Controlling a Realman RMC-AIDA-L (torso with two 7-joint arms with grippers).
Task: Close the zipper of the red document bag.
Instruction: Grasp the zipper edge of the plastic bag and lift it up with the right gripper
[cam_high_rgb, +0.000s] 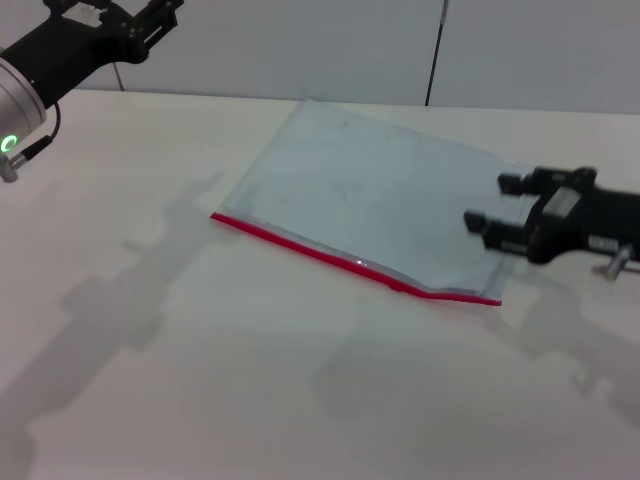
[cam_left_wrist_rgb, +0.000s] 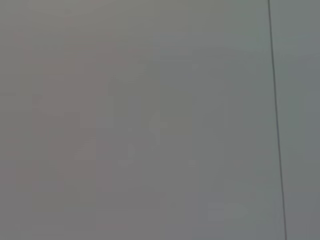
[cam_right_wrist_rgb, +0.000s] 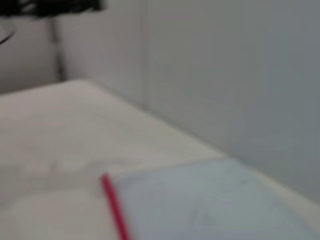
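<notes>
Bag (cam_high_rgb: 370, 200) is laid flat on the worktop (cam_high_rgb: 200, 380), centre of head view, skewed. Zipper (cam_high_rgb: 340, 257) runs along the near long edge, from approx 9 o'clock end down to the 4 o'clock corner.

Progress: nothing is gripped yet. Zipper state can't be confirmed; edge looks slightly wavy/lifted near the 4 o'clock end, so prob. not fully shut there. The whole close stroke is judged still to do: one end to be pinned, slider to be pulled.

R gripper (cam_high_rgb: 487, 214) is moving at 3 o'clock of the bag, at its short edge, fingers spread, nothing held. No contact w/ bag.

L gripper (cam_high_rgb: 150, 25) is parked high at 10 o'clock, well apart from the bag; open or clenched can't be told.

Hidden/unclear: no slider tab is made out anywhere. L wrist view shows only wall + a dark vertical line. R wrist view shows bag (cam_right_wrist_rgb: 210, 200) and one zipper (cam_right_wrist_rgb: 114, 207) end, blurred; own fingers not seen.
</notes>
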